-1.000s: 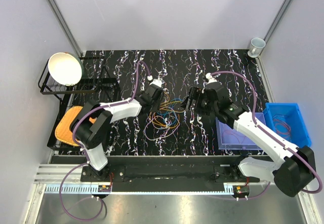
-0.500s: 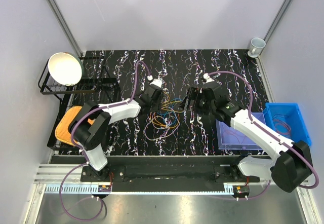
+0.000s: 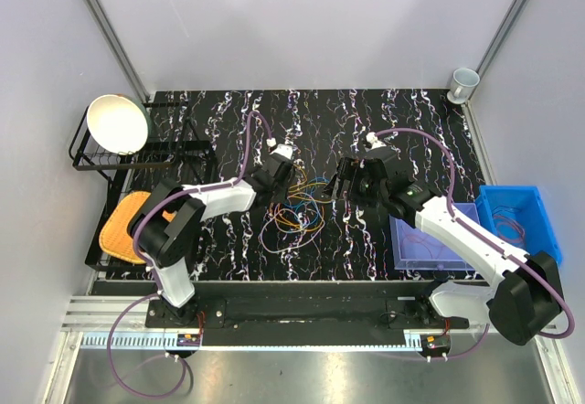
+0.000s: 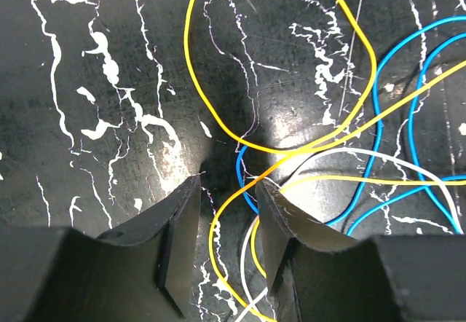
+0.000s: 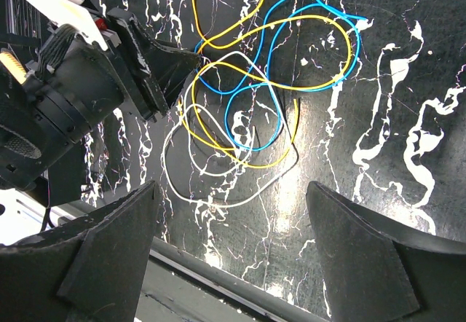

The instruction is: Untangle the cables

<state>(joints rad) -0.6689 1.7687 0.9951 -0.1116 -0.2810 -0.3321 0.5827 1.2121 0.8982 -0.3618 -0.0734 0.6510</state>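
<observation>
Left wrist view has the left gripper (image 4: 224, 243) down at the table (image 4: 87, 81), jaws slightly apart. A yellow strand of the cables (image 3: 297, 210) runs through the gap unpinched, and blue and white strands cross just off the right fingertip. The looped bunch lies between both grippers. The right gripper (image 5: 233, 191) hangs above it, jaws spread wide. If the left jaws close here, they may catch several strands, and a pull would tighten the loops or drag the whole bunch. No writing is legible.
</observation>
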